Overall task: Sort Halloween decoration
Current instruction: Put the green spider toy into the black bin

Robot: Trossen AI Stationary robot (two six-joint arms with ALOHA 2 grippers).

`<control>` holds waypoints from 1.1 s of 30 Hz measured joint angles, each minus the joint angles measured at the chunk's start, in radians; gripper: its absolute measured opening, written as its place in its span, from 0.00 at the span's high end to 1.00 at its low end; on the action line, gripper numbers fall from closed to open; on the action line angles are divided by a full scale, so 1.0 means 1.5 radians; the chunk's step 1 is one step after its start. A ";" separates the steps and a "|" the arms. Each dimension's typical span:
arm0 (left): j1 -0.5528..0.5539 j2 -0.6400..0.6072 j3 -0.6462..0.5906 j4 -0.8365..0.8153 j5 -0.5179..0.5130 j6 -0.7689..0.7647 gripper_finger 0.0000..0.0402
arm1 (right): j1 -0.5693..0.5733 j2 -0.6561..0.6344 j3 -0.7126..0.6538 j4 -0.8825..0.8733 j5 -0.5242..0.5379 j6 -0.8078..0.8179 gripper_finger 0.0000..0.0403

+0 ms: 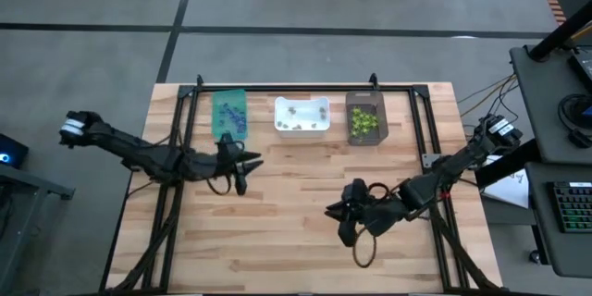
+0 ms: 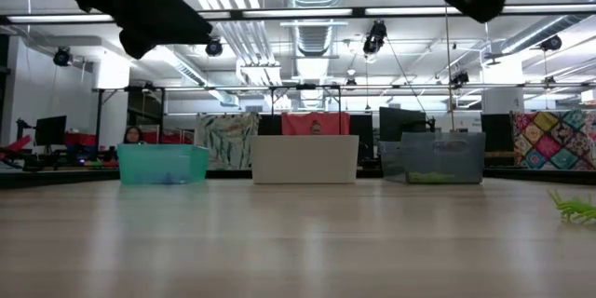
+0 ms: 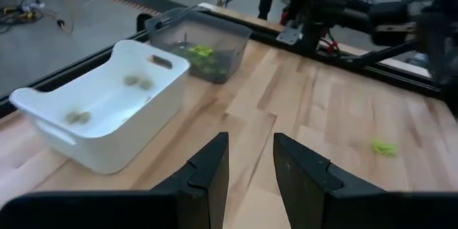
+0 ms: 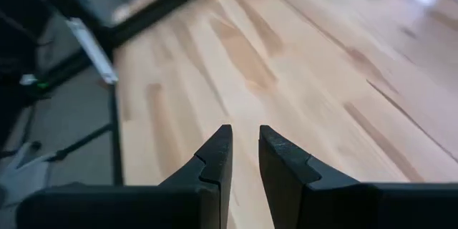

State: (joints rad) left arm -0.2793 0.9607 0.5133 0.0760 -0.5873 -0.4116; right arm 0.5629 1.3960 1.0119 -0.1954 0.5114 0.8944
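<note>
High view: you see a pale wooden plank table (image 1: 296, 231) with a black metal frame. Three rectangular bins line its far edge: a teal bin (image 1: 229, 114) with dark blue trinkets (image 1: 232, 118), a white bin (image 1: 302, 116) with pale greyish trinkets (image 1: 298, 122), and a dark bin (image 1: 365, 117) with lime-green trinkets (image 1: 363, 124). Your left gripper (image 1: 248, 168) hovers just in front of the teal bin; your right gripper (image 1: 337, 214) sits over the table's right half, nearer the front edge.

Low view: the three bins stand in a row at the far edge, the dark one see-through. One spiky lime-green trinket (image 2: 577, 208) lies on the smooth wood near the right edge. Behind is an open workshop with ceiling ducts, monitors and a patchwork quilt (image 2: 554, 140).

Left wrist view: your left gripper's (image 3: 250, 161) dark angular fingers are parted with nothing between them. The glossy white bin has cut-out handles; a green trinket (image 3: 383, 147) lies alone on the wood.

Right wrist view: your right gripper's (image 4: 244, 150) fingers stand slightly apart, empty, over bare grained planks.
</note>
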 joint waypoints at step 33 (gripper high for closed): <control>-0.033 0.179 0.041 0.089 -0.032 0.006 0.77 | 0.001 0.360 0.305 -0.589 -0.328 0.128 0.85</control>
State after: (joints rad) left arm -0.3290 1.2286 0.5751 0.2092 -0.6357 -0.4022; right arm 0.5648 1.9357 1.4697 -1.0790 0.0199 1.0863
